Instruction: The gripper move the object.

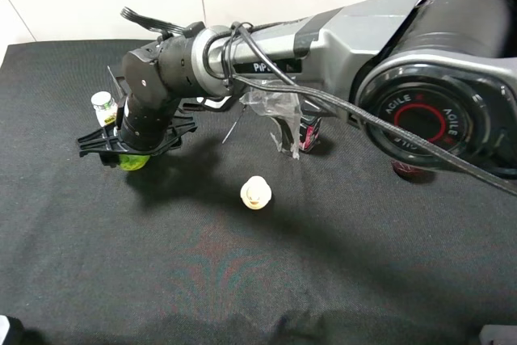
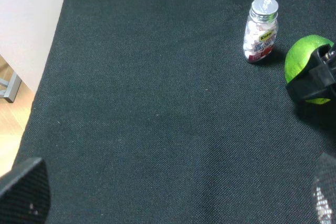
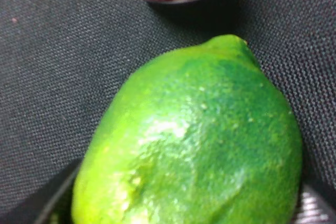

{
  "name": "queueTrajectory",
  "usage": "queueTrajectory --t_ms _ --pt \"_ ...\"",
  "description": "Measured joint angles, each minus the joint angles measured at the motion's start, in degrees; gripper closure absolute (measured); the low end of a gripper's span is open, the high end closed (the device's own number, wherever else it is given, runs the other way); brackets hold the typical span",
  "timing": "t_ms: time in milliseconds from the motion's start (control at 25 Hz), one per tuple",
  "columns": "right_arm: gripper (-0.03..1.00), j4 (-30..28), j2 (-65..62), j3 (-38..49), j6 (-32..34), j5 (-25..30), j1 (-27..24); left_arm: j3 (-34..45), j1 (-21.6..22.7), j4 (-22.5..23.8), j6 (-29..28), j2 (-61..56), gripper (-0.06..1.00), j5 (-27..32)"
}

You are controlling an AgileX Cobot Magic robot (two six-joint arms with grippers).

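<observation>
Count: one green object (image 1: 134, 161), one capped bottle (image 1: 102, 106), one pale ball (image 1: 255, 192), one maroon ball (image 1: 409, 170), one red-and-dark item under clear film (image 1: 308, 131), and two grippers, all on or over one black cloth (image 1: 242, 280). The object sits just beside the bottle, on the bottle's near side in the high view, apart from it. The right gripper (image 1: 133, 149) hangs over the object and pinches it, one dark finger pressed to each flank. The left gripper (image 2: 174, 192) is spread wide with only cloth between its fingers. Bare cloth runs from the bottle out to the cloth's side edge, where a white wall and wooden floor show. The pale ball lies well apart from the bottle. The film-covered item is farther from the bottle, and the maroon ball is farthest, half hidden under the arm. The bottle stands upright with its silver cap on, and pale pieces show through its clear wall.
</observation>
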Motion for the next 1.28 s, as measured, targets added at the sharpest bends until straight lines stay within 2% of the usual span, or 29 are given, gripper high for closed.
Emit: queueTrajectory --t_ms 120,240,640,960,1280 --pt "0.31 0.0 0.0 0.0 -0.5 -0.5 0.0 0.0 0.0 0.0 0.0 0.0 -0.05 0.0" --pt "0.28 0.0 0.0 0.0 -1.3 -0.5 0.0 0.0 0.0 0.0 0.0 0.0 -0.05 0.0" --pt "0.27 0.0 0.0 0.0 -1.5 -0.3 0.0 0.0 0.0 0.0 0.0 0.0 -0.05 0.0" --pt "0.27 -0.1 -1.2 0.0 -2.2 4.2 0.0 0.0 0.0 0.0 0.0 0.0 -0.05 0.0" --pt "0.27 -2.7 -6.2 -0.1 -2.6 9.1 0.0 0.0 0.0 0.0 0.0 0.0 -0.05 0.0"
